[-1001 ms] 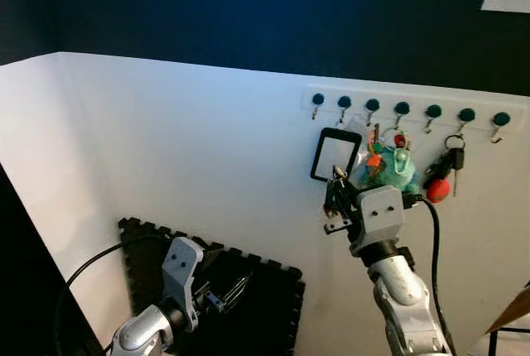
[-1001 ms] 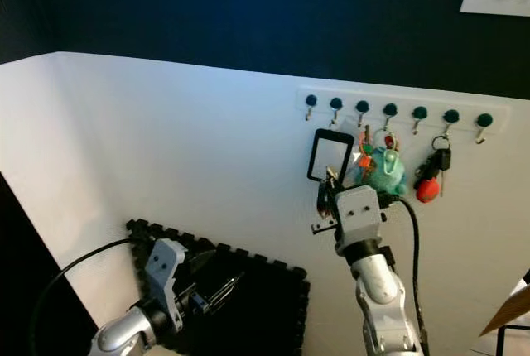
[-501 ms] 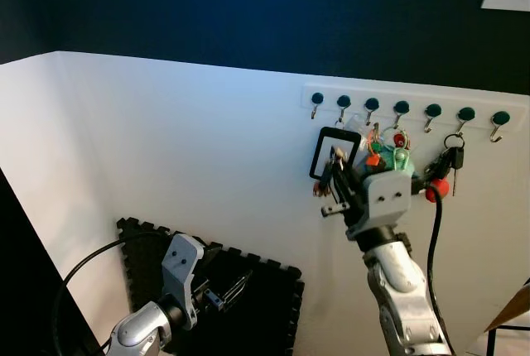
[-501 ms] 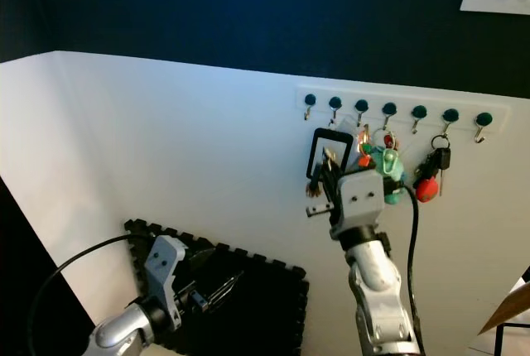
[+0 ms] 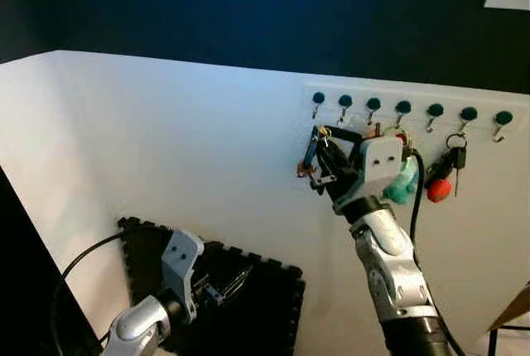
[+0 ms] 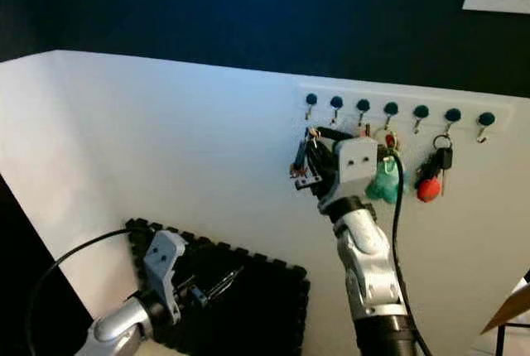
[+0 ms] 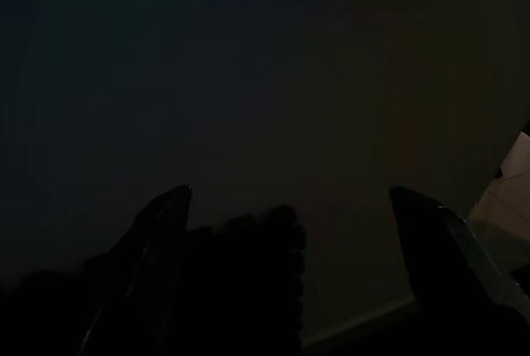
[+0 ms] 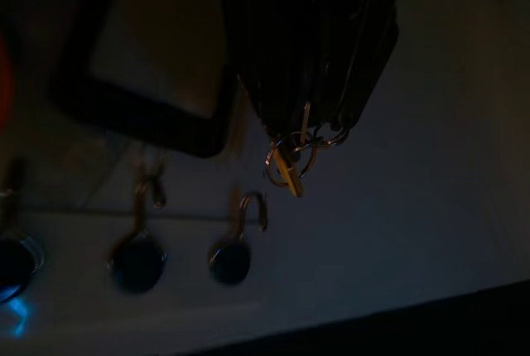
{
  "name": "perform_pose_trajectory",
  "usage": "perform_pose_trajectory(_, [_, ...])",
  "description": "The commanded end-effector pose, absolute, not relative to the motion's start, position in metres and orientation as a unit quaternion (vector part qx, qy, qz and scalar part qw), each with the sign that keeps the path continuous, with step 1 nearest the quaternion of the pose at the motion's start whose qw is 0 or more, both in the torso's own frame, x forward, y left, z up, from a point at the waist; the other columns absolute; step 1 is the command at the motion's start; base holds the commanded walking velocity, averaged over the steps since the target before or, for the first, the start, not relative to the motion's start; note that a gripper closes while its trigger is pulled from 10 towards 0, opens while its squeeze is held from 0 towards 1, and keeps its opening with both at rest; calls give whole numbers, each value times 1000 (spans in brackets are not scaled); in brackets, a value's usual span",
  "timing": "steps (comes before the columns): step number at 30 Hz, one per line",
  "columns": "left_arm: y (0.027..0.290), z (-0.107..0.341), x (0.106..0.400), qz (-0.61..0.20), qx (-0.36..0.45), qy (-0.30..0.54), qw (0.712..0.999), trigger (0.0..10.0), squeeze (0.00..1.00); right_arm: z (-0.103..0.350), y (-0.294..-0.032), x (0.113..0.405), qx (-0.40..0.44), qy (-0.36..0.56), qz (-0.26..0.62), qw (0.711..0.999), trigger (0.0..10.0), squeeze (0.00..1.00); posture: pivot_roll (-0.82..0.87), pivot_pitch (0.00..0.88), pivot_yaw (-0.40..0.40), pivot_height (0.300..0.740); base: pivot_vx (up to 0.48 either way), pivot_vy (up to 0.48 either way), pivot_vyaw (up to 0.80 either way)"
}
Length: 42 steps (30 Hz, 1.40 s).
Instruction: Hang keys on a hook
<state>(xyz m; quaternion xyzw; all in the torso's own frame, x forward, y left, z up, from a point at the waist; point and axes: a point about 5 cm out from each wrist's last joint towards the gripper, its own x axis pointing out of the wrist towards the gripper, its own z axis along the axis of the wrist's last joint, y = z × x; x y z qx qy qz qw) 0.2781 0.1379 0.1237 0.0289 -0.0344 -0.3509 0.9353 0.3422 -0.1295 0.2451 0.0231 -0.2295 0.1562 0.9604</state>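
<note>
A white hook rail (image 5: 414,95) on the wall carries several hooks with dark teal knobs. My right gripper (image 5: 320,146) is raised just below the leftmost hook (image 5: 317,110) and is shut on a small key ring (image 5: 321,132). In the right wrist view the keys (image 8: 290,161) dangle from the shut fingertips (image 8: 273,83), close to one bare hook (image 8: 251,209). A black-framed tag (image 8: 141,116) hangs right beside them. My left gripper (image 5: 229,279) stays low and open over the black mat.
A teal plush keychain (image 5: 405,182) and a red ball with a black fob (image 5: 440,189) hang from hooks further right. A black foam mat (image 5: 265,298) leans at the wall's foot. The wall above the rail is dark blue (image 5: 248,8).
My right gripper has risen and shifted left with the keys, from below the black-framed tag to just under the leftmost hooks. The left arm has barely moved.
</note>
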Motion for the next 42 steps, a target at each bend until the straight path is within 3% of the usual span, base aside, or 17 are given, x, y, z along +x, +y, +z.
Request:
perform_pose_trajectory(1, [141,124,278,-354,46,-27,934,10000,0,247,-127,346,40,-221,168,960,10000,0,46,46,8,740,0,0,0])
perform_pose_trajectory(12, [134,134,281,-364,48,-44,929,10000,0,259,-130,359,61,-211,176,959,10000,0,43,49,5,740,0,0,0])
perform_pose_trajectory(34, [127,142,283,-370,49,-60,926,10000,0,289,-190,373,114,-262,46,957,10000,0,37,27,-6,740,0,0,0])
perform_pose_trajectory(42, [128,142,283,-372,54,-61,925,10000,0,292,-198,370,121,-272,31,954,10000,0,38,29,-6,740,0,0,0])
